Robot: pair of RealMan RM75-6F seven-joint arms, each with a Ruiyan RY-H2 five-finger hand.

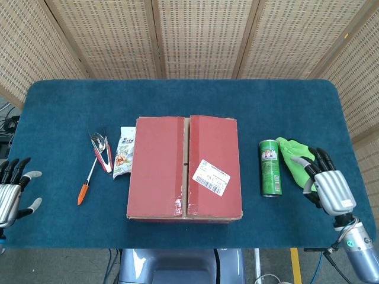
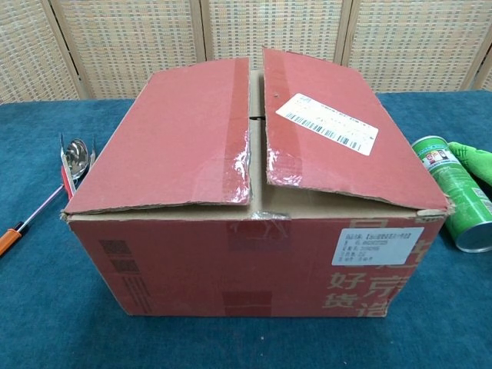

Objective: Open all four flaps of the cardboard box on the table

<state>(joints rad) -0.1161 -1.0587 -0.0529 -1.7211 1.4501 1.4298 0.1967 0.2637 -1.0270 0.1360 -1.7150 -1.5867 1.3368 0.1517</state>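
Reaching in is the step at hand: neither hand touches the box [image 1: 185, 168] yet, and its two top flaps lie shut, meeting along a middle seam with a slight gap. The right hand [image 1: 324, 184] hangs over the counter [image 1: 177, 97] edge, fingers partly curled and holding nothing, with the box well off to its inner side. The left hand [image 1: 13, 192] sits at the opposite edge, spread and likewise empty, the box well apart on its inner side. Neither hand shows in the chest view.

The next move, as I judge it, calls for each hand to travel inward and get fingertips under a top flap at the seam, then fold it outward; the inner flaps would follow.

Between the right hand and the box stands a green can [image 1: 270, 167] lying on its side, and a green cloth [image 1: 299, 158] lies just beside the hand, partly under its fingers. On the left hand's path lie a ladle [image 1: 87, 182], tongs [image 1: 102, 152] and a snack packet [image 1: 123, 152], the packet just beside the box wall. An outward-folding flap could brush it.
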